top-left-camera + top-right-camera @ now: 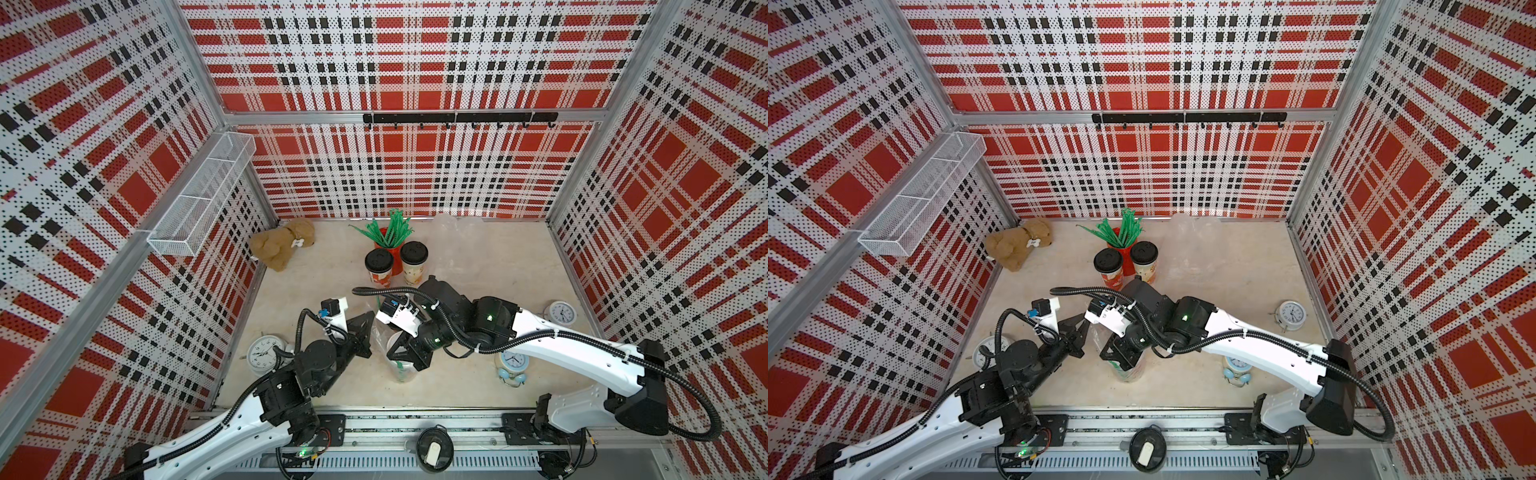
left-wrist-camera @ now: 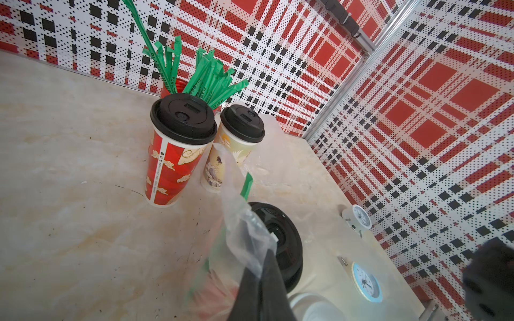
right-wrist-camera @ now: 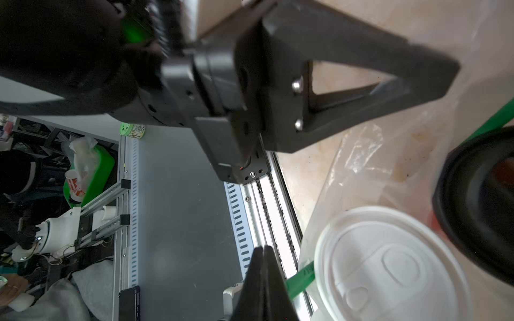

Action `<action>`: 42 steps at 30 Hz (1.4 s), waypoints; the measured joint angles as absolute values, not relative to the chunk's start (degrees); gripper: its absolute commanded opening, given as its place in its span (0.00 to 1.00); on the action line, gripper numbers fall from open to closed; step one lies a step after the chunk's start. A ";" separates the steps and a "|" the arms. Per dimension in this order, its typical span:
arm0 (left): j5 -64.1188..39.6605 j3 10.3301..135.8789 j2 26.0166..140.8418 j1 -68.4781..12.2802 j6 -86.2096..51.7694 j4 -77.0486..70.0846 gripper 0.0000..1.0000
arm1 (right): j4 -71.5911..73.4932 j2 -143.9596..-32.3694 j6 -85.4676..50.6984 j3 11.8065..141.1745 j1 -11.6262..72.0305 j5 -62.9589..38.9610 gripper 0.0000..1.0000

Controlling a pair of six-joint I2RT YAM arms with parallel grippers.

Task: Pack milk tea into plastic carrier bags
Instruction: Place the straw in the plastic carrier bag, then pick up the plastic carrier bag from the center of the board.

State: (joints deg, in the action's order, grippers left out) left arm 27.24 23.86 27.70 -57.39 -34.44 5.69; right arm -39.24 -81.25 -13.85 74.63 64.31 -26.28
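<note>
Two black-lidded milk tea cups (image 1: 379, 266) (image 1: 414, 257) stand at the back centre, also in the left wrist view (image 2: 178, 155) (image 2: 230, 155). Near the front, a plastic carrier bag (image 1: 382, 338) (image 3: 361, 172) holds a white-lidded cup (image 3: 389, 264) and a black-lidded cup (image 3: 478, 208), with a green straw beside them. My left gripper (image 1: 372, 312) (image 2: 267, 250) is shut on that bag's upper edge. Beside the bag's near side, my right gripper (image 1: 390, 356) (image 3: 262, 247) is shut with nothing visible between its jaws. A second clear bag (image 1: 457, 224) lies by the back wall.
A red holder of green straws (image 1: 388, 237) stands behind the two cups. A plush toy (image 1: 282, 243) sits at the back left. Clocks stand at the left (image 1: 266, 353), right (image 1: 561, 311) and front right (image 1: 511, 365). A wire basket (image 1: 203, 195) hangs on the left wall.
</note>
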 measured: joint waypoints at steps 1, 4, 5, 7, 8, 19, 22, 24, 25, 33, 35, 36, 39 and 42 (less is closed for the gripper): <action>27.27 23.86 27.70 -57.41 -34.44 5.69 0.00 | -39.09 -81.25 -14.41 73.82 64.31 -26.39 0.00; 27.35 23.86 27.70 -57.56 -34.44 5.69 0.00 | -39.16 -81.25 -15.14 72.95 64.31 -26.33 0.11; 27.38 23.86 27.70 -57.60 -34.44 5.69 0.00 | -39.09 -81.23 -15.11 73.03 64.31 -26.24 0.19; 27.42 23.86 27.70 -57.67 -34.44 5.69 0.00 | -39.83 -81.17 -14.72 73.95 64.31 -25.45 0.33; 27.42 23.86 27.73 -57.69 -34.44 5.69 0.00 | -40.58 -81.14 -14.22 74.94 64.31 -24.91 0.44; 27.46 23.86 27.64 -57.78 -34.41 5.67 0.00 | -47.05 -72.62 -11.66 83.90 59.86 -10.81 0.66; 27.51 23.86 27.53 -57.84 -34.41 5.67 0.00 | -49.52 -73.78 -13.52 82.32 56.47 -7.20 0.79; 27.57 23.86 27.42 -57.84 -34.41 5.67 0.00 | -51.03 -75.24 -14.66 80.86 55.55 -5.74 0.82; 27.66 23.86 27.38 -57.87 -34.44 5.67 0.00 | -51.62 -75.96 -14.98 80.16 55.48 -5.37 0.83; 27.99 23.86 27.33 -57.87 -34.41 5.65 0.00 | -54.54 -80.42 -16.49 79.11 54.87 -6.00 0.46; 28.10 23.86 27.33 -57.87 -34.39 5.65 0.00 | -54.48 -80.77 -16.71 79.11 54.87 -6.98 0.27; 28.10 23.86 27.35 -57.87 -34.39 5.65 0.00 | -54.30 -80.84 -16.73 79.11 54.87 -7.66 0.16; 27.90 23.92 27.83 -57.87 -34.24 5.63 0.00 | -53.71 -80.84 -16.78 79.15 54.85 -9.21 0.00; 26.55 25.28 29.45 -57.87 -33.85 5.58 0.00 | -53.47 -80.82 -16.14 79.57 54.61 -9.80 0.00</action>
